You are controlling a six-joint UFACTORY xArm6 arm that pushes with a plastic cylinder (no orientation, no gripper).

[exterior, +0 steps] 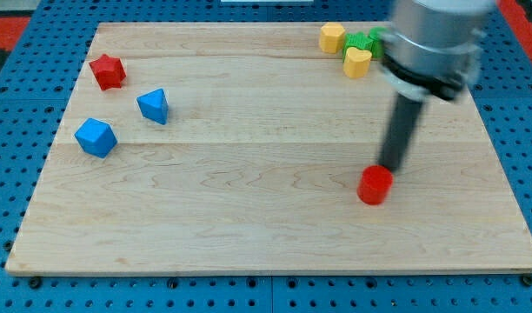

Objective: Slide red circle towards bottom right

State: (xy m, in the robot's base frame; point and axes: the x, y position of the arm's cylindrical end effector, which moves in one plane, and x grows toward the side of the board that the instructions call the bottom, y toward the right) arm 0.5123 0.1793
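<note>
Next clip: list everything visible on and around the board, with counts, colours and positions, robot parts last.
red circle: one, red, right of centre, lower half of the board
red star: one, red, upper left
blue blocks: two, blue, at the view's left; a wedge-like one, a chunkier one below and left of it
yellow blocks: two, yellow, top right; one at the top edge, a heart-like one below and right of it
green blocks: two, green; a star by the yellow ones, another right of it, partly hidden by the arm
wooden board: one, light wood, on a blue surface
my tip: one, dark rod, at the red circle's upper right edge
</note>
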